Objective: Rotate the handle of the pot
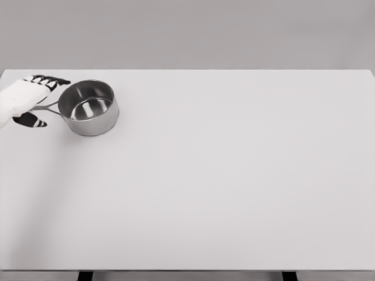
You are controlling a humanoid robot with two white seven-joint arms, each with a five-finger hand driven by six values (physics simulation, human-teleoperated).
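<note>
A shiny steel pot (89, 108) stands upright on the far left of the white table (222, 175). Its thin handle (47, 107) points left. My left hand (45, 100) reaches in from the left edge and sits over the handle's outer end. Its dark-tipped fingers (53, 80) stretch out above the handle, close to the pot's rim. The thumb (32, 121) lies below the handle. The fingers look spread, not closed on the handle. The handle's far end is hidden under the palm. My right arm does not show.
The table's back edge (187, 70) runs just behind the pot and hand. The front edge (187, 270) lies near the bottom of the view.
</note>
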